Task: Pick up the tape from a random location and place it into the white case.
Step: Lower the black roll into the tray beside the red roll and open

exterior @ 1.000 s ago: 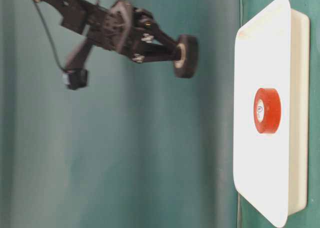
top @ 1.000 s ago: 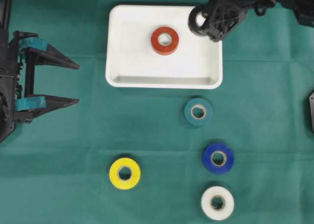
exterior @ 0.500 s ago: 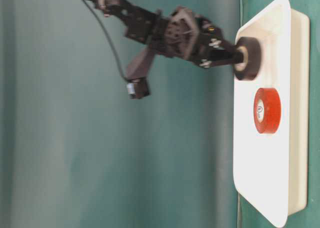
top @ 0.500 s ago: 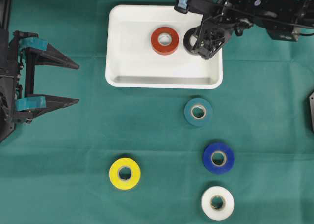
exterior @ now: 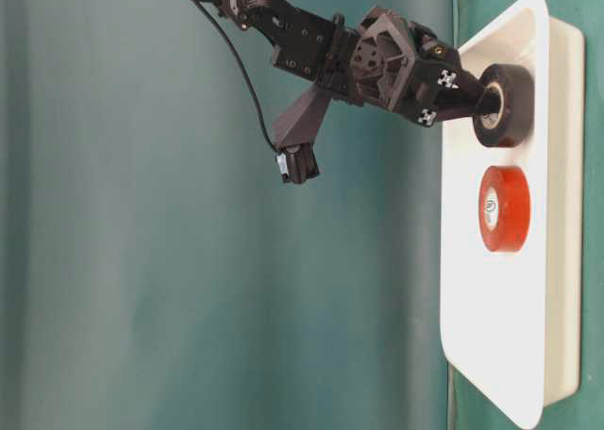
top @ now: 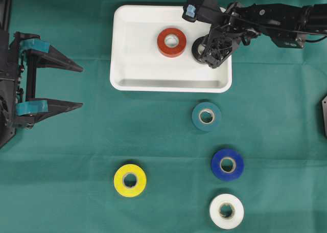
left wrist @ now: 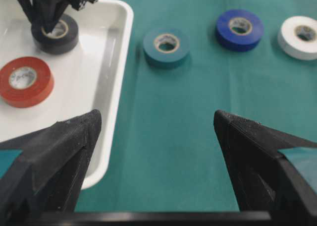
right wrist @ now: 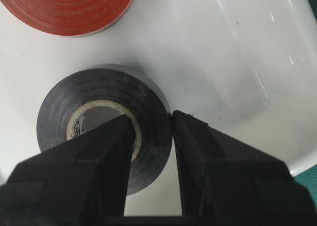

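A black tape (top: 200, 48) is pinched through its rim by my right gripper (top: 203, 51), one finger in the core and one outside. The roll is down at the floor of the white case (top: 168, 85), at its right end, beside a red tape (top: 171, 42) lying flat. The right wrist view shows the black tape (right wrist: 104, 82) in the shut gripper (right wrist: 153, 118) over the white case (right wrist: 237, 62). The table-level view shows the black tape (exterior: 503, 105) inside the case (exterior: 500, 355). My left gripper (top: 80, 87) stands open at the far left, nothing between its fingers.
Loose on the green cloth lie a teal tape (top: 206, 116), a blue tape (top: 227, 164), a white tape (top: 226, 211) and a yellow tape (top: 130, 180). The left wrist view shows the case (left wrist: 119, 62), the teal tape (left wrist: 166, 46) and the blue tape (left wrist: 239, 29).
My right gripper has carried the black tape from above the case's far right corner down into the case, beside the red roll. The left arm has not moved.
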`<state>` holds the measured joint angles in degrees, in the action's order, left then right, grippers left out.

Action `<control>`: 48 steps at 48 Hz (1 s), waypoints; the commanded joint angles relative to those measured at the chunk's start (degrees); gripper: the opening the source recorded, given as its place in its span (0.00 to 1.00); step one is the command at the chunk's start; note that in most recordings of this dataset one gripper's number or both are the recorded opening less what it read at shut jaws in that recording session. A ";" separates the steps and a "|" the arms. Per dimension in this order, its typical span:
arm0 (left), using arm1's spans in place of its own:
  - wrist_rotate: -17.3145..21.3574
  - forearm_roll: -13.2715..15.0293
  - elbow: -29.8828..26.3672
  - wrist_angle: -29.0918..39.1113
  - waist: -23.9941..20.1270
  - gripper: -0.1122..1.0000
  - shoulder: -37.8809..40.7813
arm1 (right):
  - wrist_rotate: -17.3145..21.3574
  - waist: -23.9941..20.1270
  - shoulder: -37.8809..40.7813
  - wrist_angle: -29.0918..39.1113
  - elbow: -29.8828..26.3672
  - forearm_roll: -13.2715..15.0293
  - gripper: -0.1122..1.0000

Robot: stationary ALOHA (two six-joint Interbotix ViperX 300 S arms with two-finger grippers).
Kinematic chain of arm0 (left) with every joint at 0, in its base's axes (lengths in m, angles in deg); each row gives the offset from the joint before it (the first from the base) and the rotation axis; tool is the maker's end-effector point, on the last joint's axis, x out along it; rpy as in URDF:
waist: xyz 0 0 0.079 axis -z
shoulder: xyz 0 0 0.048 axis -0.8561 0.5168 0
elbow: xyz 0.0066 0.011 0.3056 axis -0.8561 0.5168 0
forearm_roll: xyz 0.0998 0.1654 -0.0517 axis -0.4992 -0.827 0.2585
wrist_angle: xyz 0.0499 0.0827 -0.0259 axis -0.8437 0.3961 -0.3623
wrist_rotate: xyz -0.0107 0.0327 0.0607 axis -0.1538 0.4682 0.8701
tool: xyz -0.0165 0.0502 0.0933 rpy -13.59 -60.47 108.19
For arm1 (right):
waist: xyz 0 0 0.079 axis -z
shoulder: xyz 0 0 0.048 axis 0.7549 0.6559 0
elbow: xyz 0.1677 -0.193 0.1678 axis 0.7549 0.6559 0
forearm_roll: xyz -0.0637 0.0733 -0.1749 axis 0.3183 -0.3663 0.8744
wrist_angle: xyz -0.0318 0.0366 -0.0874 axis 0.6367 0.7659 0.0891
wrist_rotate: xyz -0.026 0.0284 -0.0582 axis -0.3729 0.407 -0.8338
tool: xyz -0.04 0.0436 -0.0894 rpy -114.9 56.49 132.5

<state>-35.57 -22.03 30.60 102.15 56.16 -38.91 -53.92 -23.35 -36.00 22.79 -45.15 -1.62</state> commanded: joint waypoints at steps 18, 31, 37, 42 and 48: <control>0.00 0.00 -0.70 -0.53 0.18 0.95 0.18 | 0.18 0.09 -0.97 0.00 -1.14 2.11 0.86; 0.00 0.00 -0.70 -0.53 0.18 0.95 0.18 | 0.18 0.09 -2.55 1.14 -2.72 2.90 0.91; 0.00 0.00 -0.70 -0.35 0.18 0.95 0.18 | 0.09 0.00 -5.27 4.57 -4.31 3.25 0.90; 0.00 0.00 -0.70 -0.26 0.18 0.95 0.18 | 0.00 -0.18 -8.00 7.73 -5.98 3.60 0.90; 0.00 0.00 -0.70 -0.26 0.18 0.95 0.18 | 0.00 -0.53 -11.43 11.34 -8.09 4.22 0.90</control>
<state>-35.49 -22.03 30.60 102.15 56.25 -38.82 -53.83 -23.53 -44.08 32.54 -50.95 1.99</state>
